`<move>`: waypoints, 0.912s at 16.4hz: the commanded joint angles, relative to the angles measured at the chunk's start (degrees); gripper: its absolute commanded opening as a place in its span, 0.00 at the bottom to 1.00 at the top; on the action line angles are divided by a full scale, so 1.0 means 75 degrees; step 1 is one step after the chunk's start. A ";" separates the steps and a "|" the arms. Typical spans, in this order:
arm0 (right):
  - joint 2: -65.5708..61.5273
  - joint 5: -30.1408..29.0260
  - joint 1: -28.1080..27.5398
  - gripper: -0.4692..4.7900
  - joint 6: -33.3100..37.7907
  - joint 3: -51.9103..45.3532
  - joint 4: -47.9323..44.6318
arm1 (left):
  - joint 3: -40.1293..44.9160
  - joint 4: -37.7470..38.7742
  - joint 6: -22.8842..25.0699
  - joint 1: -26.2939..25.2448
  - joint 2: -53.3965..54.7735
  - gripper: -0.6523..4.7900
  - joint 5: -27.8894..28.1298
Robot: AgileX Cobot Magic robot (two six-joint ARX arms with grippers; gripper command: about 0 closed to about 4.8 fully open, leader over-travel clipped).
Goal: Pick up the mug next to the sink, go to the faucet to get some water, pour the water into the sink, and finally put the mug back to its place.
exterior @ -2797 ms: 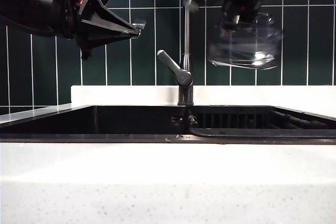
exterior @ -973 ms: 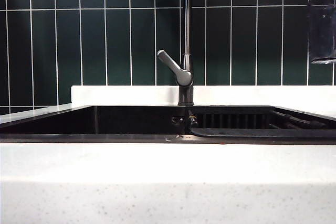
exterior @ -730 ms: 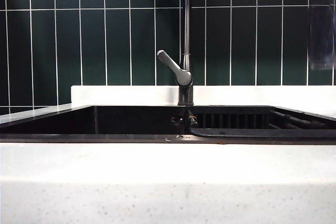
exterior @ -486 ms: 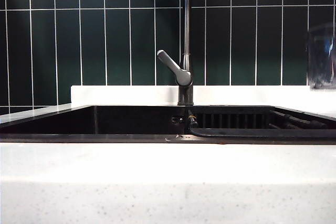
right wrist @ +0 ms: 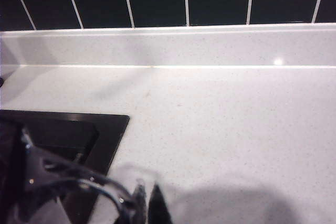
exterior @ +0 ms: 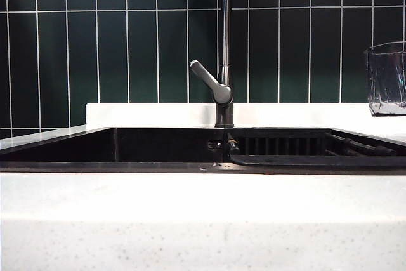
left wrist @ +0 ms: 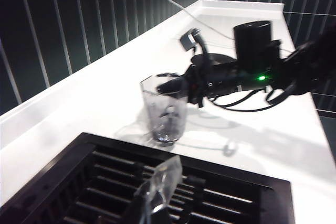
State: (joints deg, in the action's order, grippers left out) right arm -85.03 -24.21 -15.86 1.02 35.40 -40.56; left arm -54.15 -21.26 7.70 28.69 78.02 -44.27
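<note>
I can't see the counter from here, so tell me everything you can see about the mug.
The mug is clear, colourless glass with rippled walls, held upright and looking empty. It is a little above the white counter just beyond the sink, at the far right edge of the exterior view. The right pincer is shut on its rim.

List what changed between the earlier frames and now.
The right gripper, shut on the mug, carried it from beside the faucet to the right and lowered it toward the countertop beside the sink. The left gripper rose upward. Faucet and sink unchanged.
</note>
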 commanded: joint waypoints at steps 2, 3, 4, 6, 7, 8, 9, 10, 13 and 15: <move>-0.0169 -0.0015 -0.0015 0.08 -0.0274 0.0047 -0.0449 | 0.0015 -0.0090 -0.0026 0.0009 -0.0029 0.11 -0.0134; -0.0195 0.0000 -0.0015 0.08 -0.0353 0.0047 -0.0469 | 0.0015 -0.0090 -0.0023 0.0009 -0.0029 0.11 -0.0134; -0.0210 0.0015 -0.0015 0.08 -0.0420 0.0047 -0.0472 | 0.0015 -0.0090 -0.0023 0.0009 -0.0029 0.11 -0.0134; -0.0294 0.0020 -0.0023 0.08 -0.0425 0.0047 -0.0647 | 0.0015 -0.0087 -0.0026 0.0009 -0.0029 0.11 -0.0140; -0.0321 0.0041 -0.0047 0.08 -0.0423 0.0050 -0.0679 | 0.0015 -0.0087 -0.0026 0.0009 -0.0029 0.11 -0.0175; -0.0361 0.0044 -0.0058 0.08 -0.0417 0.0052 -0.0726 | 0.0015 -0.0087 -0.0026 0.0009 -0.0029 0.11 -0.0256; -0.0431 0.0064 -0.0090 0.08 -0.0364 0.0052 -0.0810 | 0.0015 -0.0085 -0.0029 0.0009 -0.0029 0.11 -0.0277; -0.0481 0.0076 -0.0140 0.08 -0.0309 0.0055 -0.0866 | 0.0015 -0.0085 -0.0026 0.0009 -0.0029 0.11 -0.0274; -0.0589 0.0152 -0.0221 0.08 -0.0265 0.0076 -0.0970 | 0.0015 -0.0070 -0.0026 0.0009 -0.0029 0.11 -0.0277; -0.0662 0.0163 -0.0245 0.08 -0.0128 0.0102 -0.1064 | 0.0015 -0.0064 -0.0026 0.0009 -0.0026 0.11 -0.0277</move>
State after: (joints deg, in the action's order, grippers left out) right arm -90.00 -23.11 -17.52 -1.04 35.57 -46.46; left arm -54.11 -21.21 7.70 28.69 78.02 -45.91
